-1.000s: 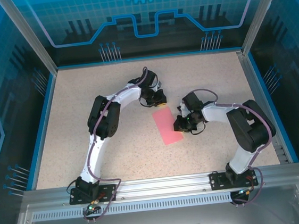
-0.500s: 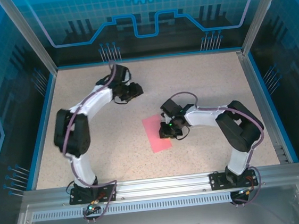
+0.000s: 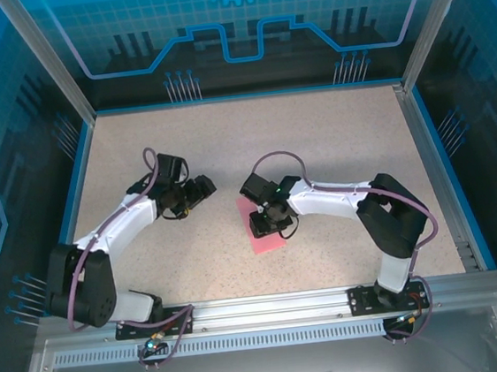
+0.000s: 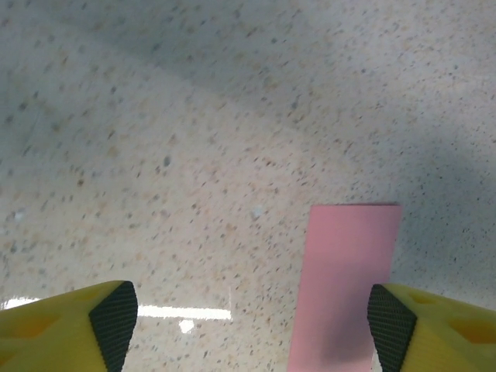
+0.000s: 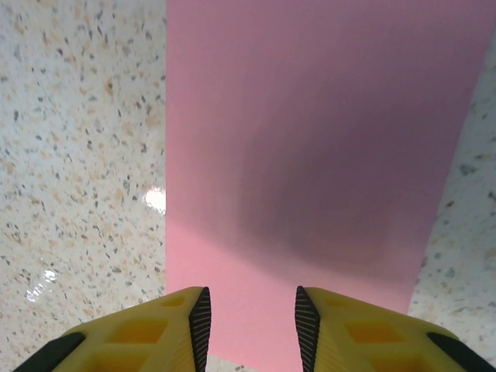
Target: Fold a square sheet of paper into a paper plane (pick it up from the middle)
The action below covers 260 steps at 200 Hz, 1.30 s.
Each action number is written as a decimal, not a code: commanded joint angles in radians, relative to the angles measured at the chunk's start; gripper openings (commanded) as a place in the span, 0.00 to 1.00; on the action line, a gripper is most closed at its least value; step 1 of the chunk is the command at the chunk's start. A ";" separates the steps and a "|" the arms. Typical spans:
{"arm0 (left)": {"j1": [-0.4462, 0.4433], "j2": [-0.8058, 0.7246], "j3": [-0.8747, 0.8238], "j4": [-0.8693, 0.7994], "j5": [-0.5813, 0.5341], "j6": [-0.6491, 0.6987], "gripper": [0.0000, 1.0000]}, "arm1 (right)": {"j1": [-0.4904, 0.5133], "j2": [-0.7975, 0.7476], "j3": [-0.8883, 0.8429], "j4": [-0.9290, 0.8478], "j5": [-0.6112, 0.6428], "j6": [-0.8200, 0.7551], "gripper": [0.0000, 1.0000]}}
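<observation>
- The table (image 3: 342, 141) is a hard speckled top; the thin paper lies dead flat on it, so I judge a lift has to start by pinching up a crease or edge, not by a straight grab
- The square sheet of paper (image 3: 268, 243) lies about mid-table, a little towards the near side. It shows as a pink oblong, so I judge it is folded once, and its edges should be lined up before I press any new crease
- My right gripper (image 3: 270, 222) hangs over the middle of the paper, jaws parted only narrowly and nothing between them
- My left gripper (image 3: 201, 189) sits to the left of the paper and apart from it, jaws spread wide and holding nothing. In its wrist view the paper's long edge runs up beside my right-hand finger, though I cannot tell how close that really is
- My right pads (image 5: 200, 316) are the small part that matters: I would set them down low and gently to pin the sheet, then bring the left in level so nothing skids or buckles
</observation>
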 commanded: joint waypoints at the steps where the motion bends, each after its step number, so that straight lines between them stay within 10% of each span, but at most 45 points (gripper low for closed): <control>1: 0.009 -0.045 -0.042 0.045 -0.005 -0.050 0.86 | 0.014 0.045 -0.005 -0.012 -0.002 0.026 0.38; 107: 0.010 -0.119 -0.151 0.096 0.037 -0.086 0.98 | 0.034 0.239 0.157 0.127 -0.037 0.323 0.31; 260: -0.035 0.010 -0.191 0.212 0.399 -0.079 0.95 | -0.136 0.308 0.331 0.031 0.013 0.070 0.33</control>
